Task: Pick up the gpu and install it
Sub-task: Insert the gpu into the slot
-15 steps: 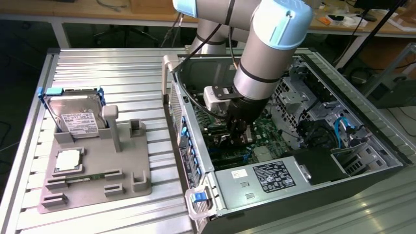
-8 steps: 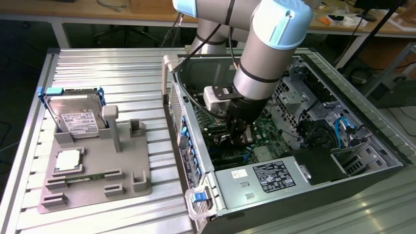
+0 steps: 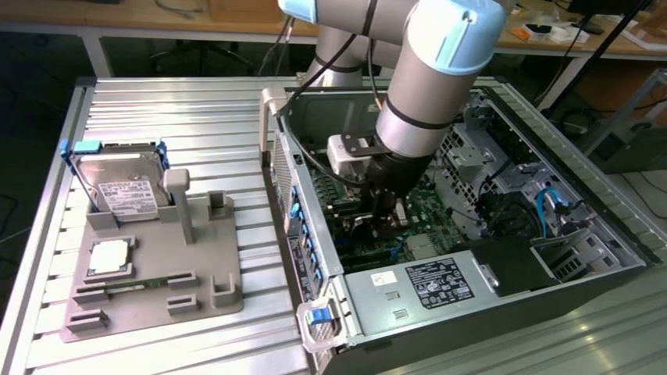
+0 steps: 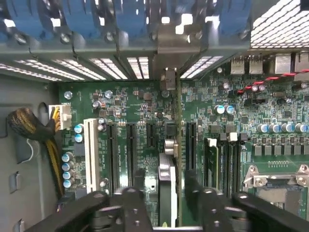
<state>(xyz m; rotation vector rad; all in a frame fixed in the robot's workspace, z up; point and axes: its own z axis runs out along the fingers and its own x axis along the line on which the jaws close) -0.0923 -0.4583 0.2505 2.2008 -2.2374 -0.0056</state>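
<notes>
Gpu [image 4: 169, 159] edge-on in motherboard [image 4: 241, 121] slot — wrist view

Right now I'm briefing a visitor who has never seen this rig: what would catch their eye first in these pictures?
First, the big grey arm plunging into the open computer case, its gripper low over the green motherboard. In the wrist view the gpu stands on edge in a slot between the gripper's spread black fingers. At the exterior view's left, a grey holder tray carries a silver hard drive and a small square processor.
</notes>
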